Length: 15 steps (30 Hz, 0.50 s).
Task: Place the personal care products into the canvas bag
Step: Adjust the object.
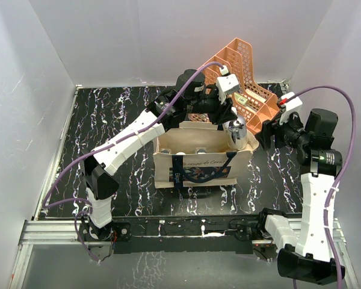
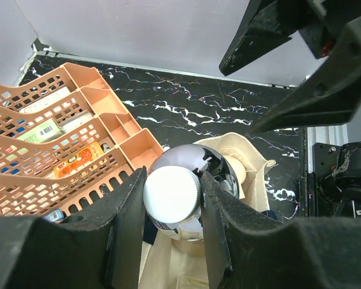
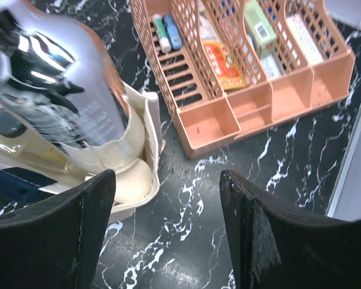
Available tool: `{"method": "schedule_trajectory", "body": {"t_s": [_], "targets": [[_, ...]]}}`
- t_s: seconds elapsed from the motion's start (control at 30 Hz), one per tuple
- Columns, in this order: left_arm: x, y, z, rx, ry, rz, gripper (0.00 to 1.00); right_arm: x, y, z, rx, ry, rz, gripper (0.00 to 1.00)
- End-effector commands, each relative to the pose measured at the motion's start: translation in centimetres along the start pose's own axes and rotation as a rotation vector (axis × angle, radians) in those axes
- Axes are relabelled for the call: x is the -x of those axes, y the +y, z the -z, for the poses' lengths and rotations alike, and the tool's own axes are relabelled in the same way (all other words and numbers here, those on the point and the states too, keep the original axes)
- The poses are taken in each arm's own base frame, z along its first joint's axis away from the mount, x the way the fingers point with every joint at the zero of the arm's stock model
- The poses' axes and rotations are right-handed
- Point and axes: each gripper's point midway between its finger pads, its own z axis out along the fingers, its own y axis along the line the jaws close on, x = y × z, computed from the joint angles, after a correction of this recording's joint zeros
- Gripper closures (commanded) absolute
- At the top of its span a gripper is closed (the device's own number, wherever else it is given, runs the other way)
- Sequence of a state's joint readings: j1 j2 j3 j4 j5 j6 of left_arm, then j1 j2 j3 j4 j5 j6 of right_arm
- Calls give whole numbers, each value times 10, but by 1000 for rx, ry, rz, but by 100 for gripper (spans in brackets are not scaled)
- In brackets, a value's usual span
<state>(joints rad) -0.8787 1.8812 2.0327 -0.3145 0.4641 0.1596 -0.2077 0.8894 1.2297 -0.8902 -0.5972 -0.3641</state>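
My left gripper (image 1: 231,120) is shut on the white cap (image 2: 172,194) of the silver metallic bottle (image 1: 236,132) and holds it upright over the right end of the canvas bag (image 1: 195,161). The bottle's lower part sits inside the bag's opening (image 3: 60,96). Two clear glass bottles with dark caps (image 1: 189,150) show inside the bag. A cream rounded shape (image 3: 132,180) presses against the bag's right wall. My right gripper (image 1: 271,133) is open and empty, just right of the bag, over bare tabletop (image 3: 192,241).
A peach mesh file organizer (image 1: 243,90) lies tilted behind the bag, holding small boxes and tubes (image 3: 228,54). White walls enclose the black marbled table (image 1: 108,120) at back and both sides.
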Motion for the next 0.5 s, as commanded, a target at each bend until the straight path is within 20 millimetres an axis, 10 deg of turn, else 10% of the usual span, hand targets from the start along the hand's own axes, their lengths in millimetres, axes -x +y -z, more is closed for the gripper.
{"method": "schedule_trajectory", "body": {"t_s": [0.0, 0.27, 0.47], "targets": [[9, 0, 10, 7, -9, -45, 100, -28, -12, -11, -34, 95, -86, 29], [20, -1, 7, 7, -42, -14, 100, -53, -1, -33, 110, 187, -144, 32], [27, 1, 1, 23, -59, -12, 100, -62, 6, -44, 185, 205, -183, 54]]}}
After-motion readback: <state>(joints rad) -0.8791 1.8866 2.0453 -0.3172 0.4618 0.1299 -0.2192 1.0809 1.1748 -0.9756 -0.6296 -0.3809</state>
